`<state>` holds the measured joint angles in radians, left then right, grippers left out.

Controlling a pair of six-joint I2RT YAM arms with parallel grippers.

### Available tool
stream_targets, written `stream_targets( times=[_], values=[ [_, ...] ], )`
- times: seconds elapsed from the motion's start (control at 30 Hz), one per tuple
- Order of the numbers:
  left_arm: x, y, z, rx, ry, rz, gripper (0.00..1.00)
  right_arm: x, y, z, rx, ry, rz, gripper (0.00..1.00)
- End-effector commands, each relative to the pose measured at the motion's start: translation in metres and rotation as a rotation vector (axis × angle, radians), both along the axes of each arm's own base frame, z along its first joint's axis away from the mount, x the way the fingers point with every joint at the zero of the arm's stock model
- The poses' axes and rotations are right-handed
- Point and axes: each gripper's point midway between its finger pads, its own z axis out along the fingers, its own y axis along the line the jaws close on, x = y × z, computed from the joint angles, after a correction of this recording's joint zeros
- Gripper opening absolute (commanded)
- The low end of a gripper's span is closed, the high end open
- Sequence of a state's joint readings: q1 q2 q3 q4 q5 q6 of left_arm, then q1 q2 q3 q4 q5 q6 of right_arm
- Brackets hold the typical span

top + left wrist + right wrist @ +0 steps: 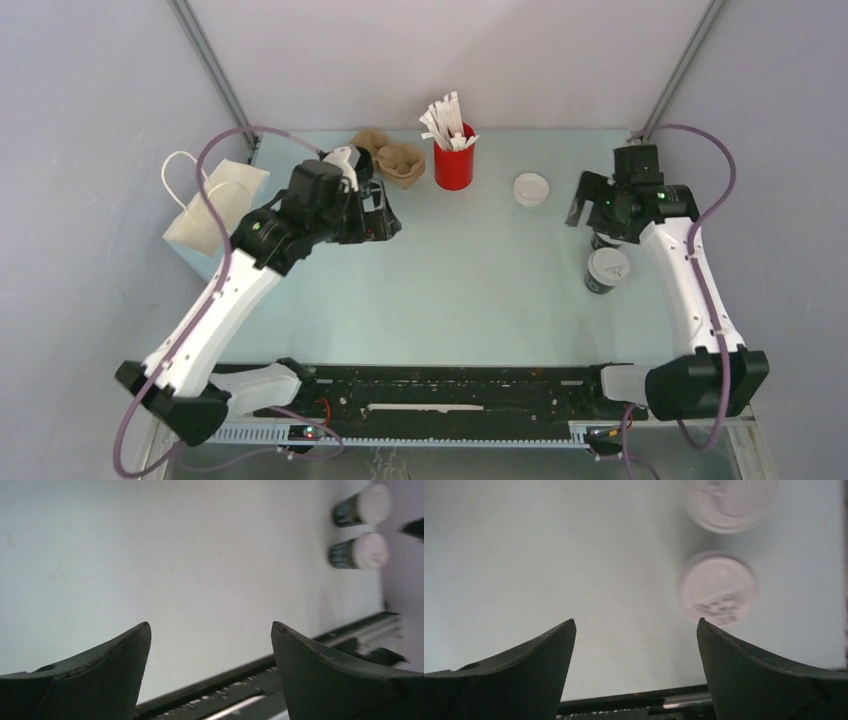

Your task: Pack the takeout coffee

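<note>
A: Between the jaws of the right gripper (634,625): nothing, spread wide. Left gripper (210,625) is the same, empty.
B: Coffee?
A: Takeout coffee (606,268) stands upright at the right gripper's 6 o'clock overhead. Looks like pre-grasp.
B: Next?
A: Drop around the dark paper wall, under the smooth round lid (608,262). Squeeze lightly. Paper bag (213,210) is at the table's 9 o'clock.

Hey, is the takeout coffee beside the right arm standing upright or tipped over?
Upright. From above, the takeout coffee shows its round white lid full-face, with the dark cup wall just under it.
</note>
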<state>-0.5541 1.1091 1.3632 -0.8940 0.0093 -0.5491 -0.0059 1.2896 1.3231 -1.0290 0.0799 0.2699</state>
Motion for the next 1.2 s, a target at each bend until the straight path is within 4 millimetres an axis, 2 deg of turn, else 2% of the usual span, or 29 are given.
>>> stream_targets(
  times=[0.0, 0.1, 0.2, 0.33, 0.5, 0.6, 0.83, 1.03, 1.17],
  values=[
    [0.052, 0.015, 0.003, 0.237, -0.132, 0.022, 0.93, -0.009, 0.078, 0.041, 0.157, -0.087, 0.224, 1.00],
    [0.090, 0.007, -0.011, 0.377, -0.169, -0.030, 0.90, -0.022, 0.118, 0.048, 0.227, -0.087, 0.335, 0.99],
    [0.130, -0.005, -0.020, 0.478, -0.232, -0.094, 0.87, -0.035, 0.132, 0.051, 0.245, -0.077, 0.385, 0.99],
    [0.185, -0.025, -0.036, 0.465, -0.286, -0.166, 0.86, -0.045, 0.133, 0.050, 0.264, -0.051, 0.404, 0.99],
    [0.243, -0.055, -0.052, 0.481, -0.344, -0.293, 0.75, -0.049, 0.125, 0.055, 0.254, -0.053, 0.406, 0.99],
    [0.270, -0.057, -0.072, 0.520, -0.358, -0.335, 0.68, -0.050, 0.122, 0.056, 0.260, -0.063, 0.394, 0.99],
    [0.307, -0.051, -0.109, 0.528, -0.377, -0.387, 0.63, -0.061, 0.115, 0.049, 0.249, -0.069, 0.372, 0.99],
    [0.319, -0.054, -0.135, 0.525, -0.361, -0.424, 0.63, -0.059, 0.108, 0.045, 0.220, -0.068, 0.358, 0.99],
    [0.325, -0.056, -0.148, 0.524, -0.350, -0.433, 0.58, -0.059, 0.109, 0.046, 0.226, -0.075, 0.362, 0.99]
  ],
)
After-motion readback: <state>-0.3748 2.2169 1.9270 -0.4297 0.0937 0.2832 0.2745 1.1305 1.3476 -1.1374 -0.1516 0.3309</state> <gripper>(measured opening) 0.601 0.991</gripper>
